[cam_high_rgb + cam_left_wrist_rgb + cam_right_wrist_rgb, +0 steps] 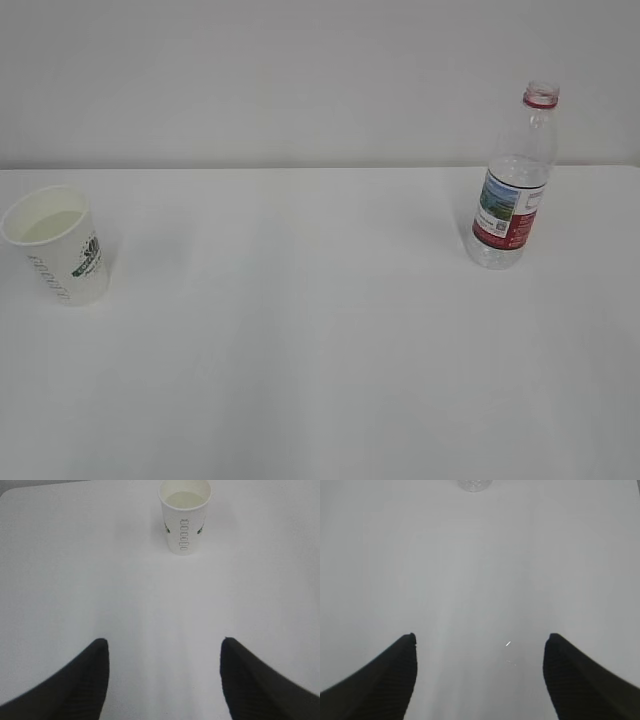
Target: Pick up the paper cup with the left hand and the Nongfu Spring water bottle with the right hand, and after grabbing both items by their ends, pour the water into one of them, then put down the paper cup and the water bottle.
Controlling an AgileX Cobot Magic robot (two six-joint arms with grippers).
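Two things stand upright on the white table (pixel 320 350), well apart: a tapered paper cup (pixel 60 245) with a green logo and unreadable print, and a ribbed clear bottle (pixel 515 185), uncapped, red-labelled. The left hand (pixel 164 645) gapes empty, cup (pixel 184 515) ahead, liquid inside. The right hand (pixel 480 640) gapes empty, bottle base (pixel 475 485) far ahead.

Bench (pixel 320 380): plain white surface. On it, upright and well apart: paper cup (pixel 58 245) at left, uncapped Nongfu Spring water bottle (pixel 516 180) at right.
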